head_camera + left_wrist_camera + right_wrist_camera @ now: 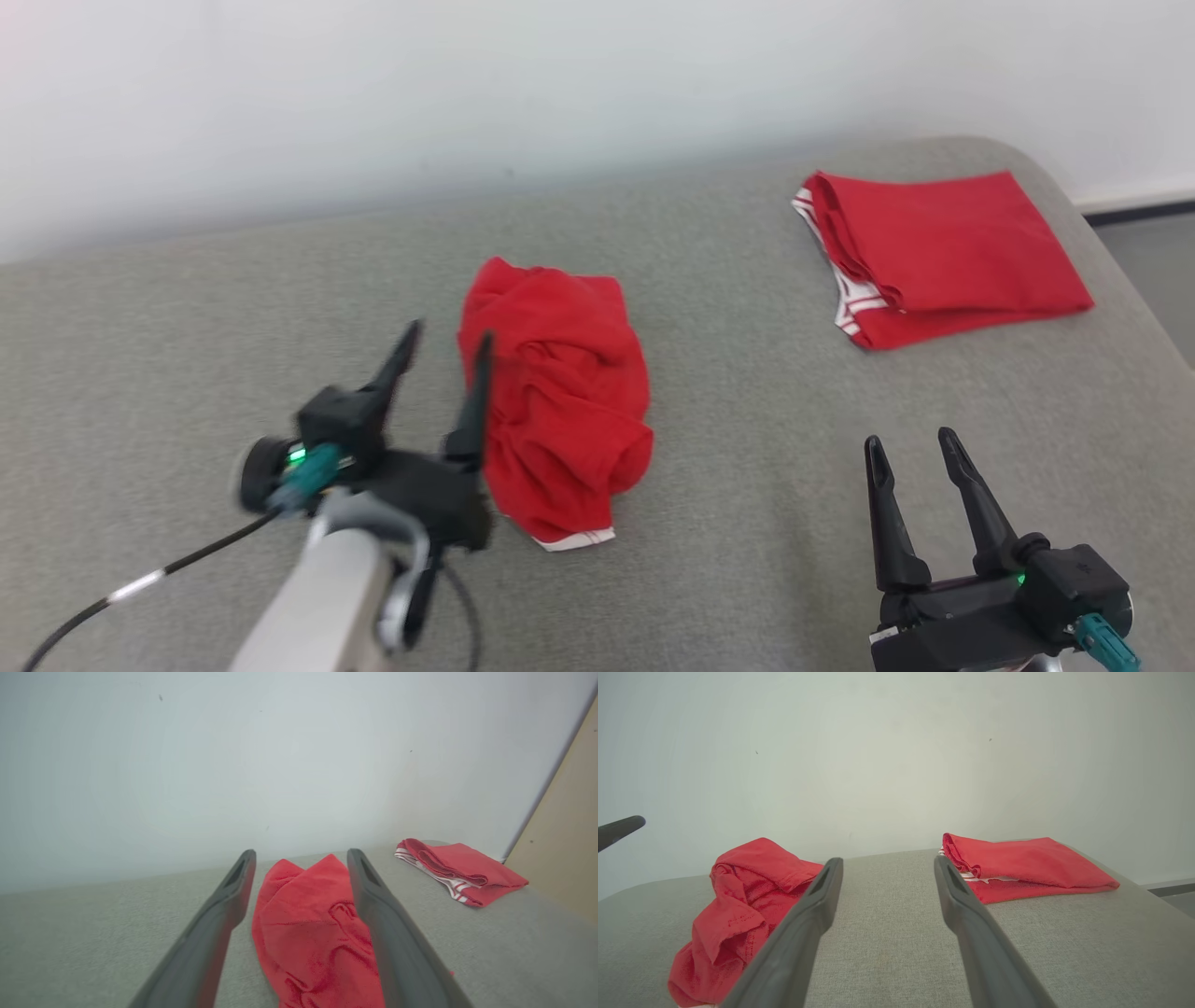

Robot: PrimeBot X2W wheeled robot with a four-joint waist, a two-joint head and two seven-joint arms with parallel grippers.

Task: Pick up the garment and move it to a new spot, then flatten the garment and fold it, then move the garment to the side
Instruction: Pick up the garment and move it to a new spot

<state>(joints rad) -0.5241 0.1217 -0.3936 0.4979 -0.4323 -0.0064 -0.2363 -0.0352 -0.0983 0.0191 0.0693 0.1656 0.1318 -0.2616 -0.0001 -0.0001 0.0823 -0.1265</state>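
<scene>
Midway across the grey bench (187, 355), the crumpled red garment (560, 392) is lying soft and light, probably gripping best at its white-banded hem; the left claw (448, 334), just beside it, and the right claw (910, 439) are gaping empty.

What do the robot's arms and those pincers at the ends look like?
The left gripper and right gripper are black blocks, each with two long, tapering dark fingers, a small green light and a teal plug. The left forearm is pale silver-grey; a thin black cable with a pale band trails from it.
</scene>
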